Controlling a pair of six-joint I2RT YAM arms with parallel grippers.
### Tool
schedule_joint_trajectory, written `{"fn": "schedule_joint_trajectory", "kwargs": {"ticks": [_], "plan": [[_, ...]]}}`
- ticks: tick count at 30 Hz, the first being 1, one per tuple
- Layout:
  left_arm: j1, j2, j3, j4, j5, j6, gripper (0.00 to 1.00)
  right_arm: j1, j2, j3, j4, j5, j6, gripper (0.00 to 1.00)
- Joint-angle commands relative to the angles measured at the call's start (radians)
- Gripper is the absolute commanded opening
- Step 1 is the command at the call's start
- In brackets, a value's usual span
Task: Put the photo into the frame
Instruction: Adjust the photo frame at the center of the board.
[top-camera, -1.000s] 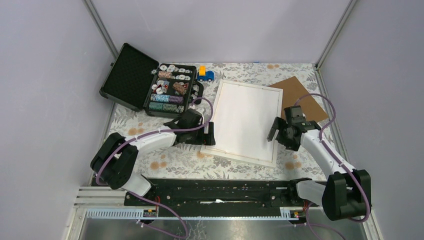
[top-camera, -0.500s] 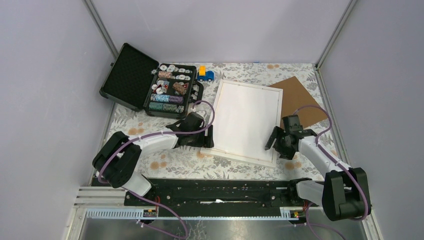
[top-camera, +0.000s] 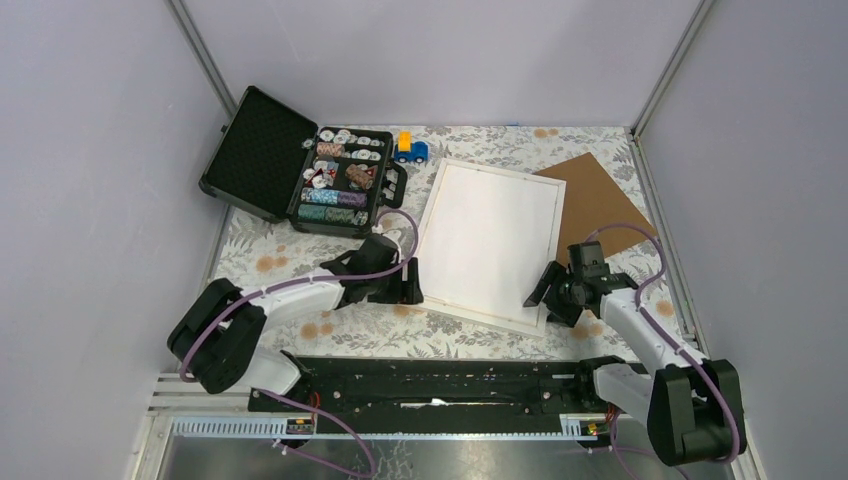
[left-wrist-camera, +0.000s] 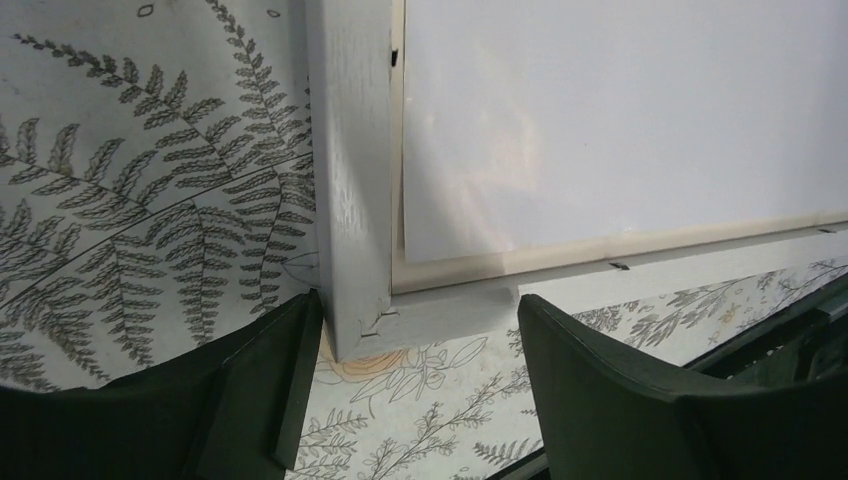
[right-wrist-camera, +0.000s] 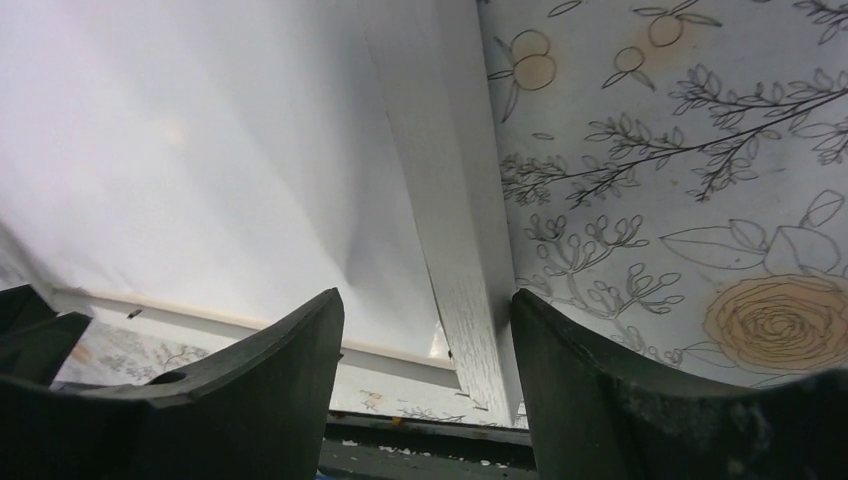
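While the left pincer (left-wrist-camera: 415, 320) and right pincer (right-wrist-camera: 425, 300) straddle corners of the frame (left-wrist-camera: 350, 200), part-open and empty, both should close together, squarely, keeping it level.

The frame (left-wrist-camera: 348, 180) lies between the case (top-camera: 258, 150), left, and board (top-camera: 600, 205), right.

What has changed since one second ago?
Both grippers moved toward the near edge: the left gripper straddles the frame at its near-left corner, the right gripper its right rail near the corner, jaws narrowing, nothing gripped. The chip case, toy truck and brown board stayed.
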Motion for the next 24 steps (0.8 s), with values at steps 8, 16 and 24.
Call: {"fn": "schedule_joint_trajectory", "kwargs": {"ticks": [8, 16, 24], "plan": [[0.048, -0.171, 0.07, -0.19, -0.055, 0.06, 0.99, -0.001, -0.07, -0.06, 0.054, -0.156, 0.07, 0.74], [0.13, -0.3, 0.074, -0.199, 0.039, 0.043, 0.99, 0.018, -0.079, -0.041, 0.044, -0.213, 0.042, 0.82], [0.135, -0.296, 0.122, -0.057, 0.259, -0.012, 0.99, 0.026, -0.007, 0.247, -0.104, 0.033, -0.049, 1.0]]}}
